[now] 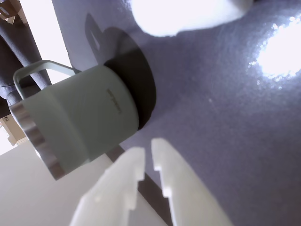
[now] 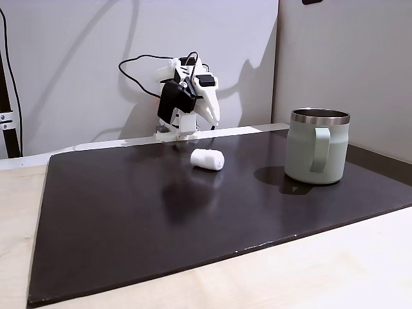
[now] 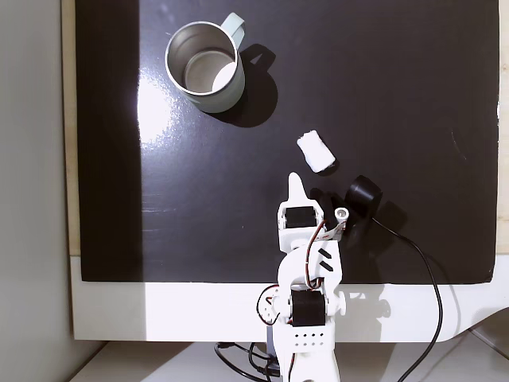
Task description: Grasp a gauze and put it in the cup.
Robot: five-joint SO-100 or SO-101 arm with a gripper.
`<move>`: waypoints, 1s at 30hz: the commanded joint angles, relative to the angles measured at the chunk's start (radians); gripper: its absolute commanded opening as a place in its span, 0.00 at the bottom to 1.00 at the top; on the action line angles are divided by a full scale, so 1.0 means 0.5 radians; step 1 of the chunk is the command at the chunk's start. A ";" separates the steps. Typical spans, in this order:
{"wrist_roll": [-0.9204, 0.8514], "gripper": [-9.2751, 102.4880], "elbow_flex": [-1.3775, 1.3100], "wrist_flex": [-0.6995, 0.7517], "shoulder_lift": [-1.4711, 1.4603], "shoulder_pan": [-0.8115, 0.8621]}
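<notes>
Dark mat [image 3: 398,95] on pale table [image 3: 159,306], cup [image 3: 208,89] and gauze [image 3: 316,151] apart

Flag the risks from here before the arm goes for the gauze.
1. The gauze lies on its side as a soft roll on the smooth dark mat; a nudge from the claw may well roll it away.
2. The claw looks nearly closed in the wrist view, so it must open first.
3. The cup stands well off from the gauze; a weak grip could drop the roll on the way.

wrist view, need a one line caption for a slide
Wrist view: the white tool hangs nearly shut above the dark mat, sage-green cup alongside, white gauze beyond.
</notes>
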 commanded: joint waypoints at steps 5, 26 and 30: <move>-0.098 0.08 -0.015 -0.071 0.012 -0.166; -0.150 0.08 -0.187 0.117 0.015 -0.040; -0.344 0.08 -0.420 0.261 -0.006 -0.074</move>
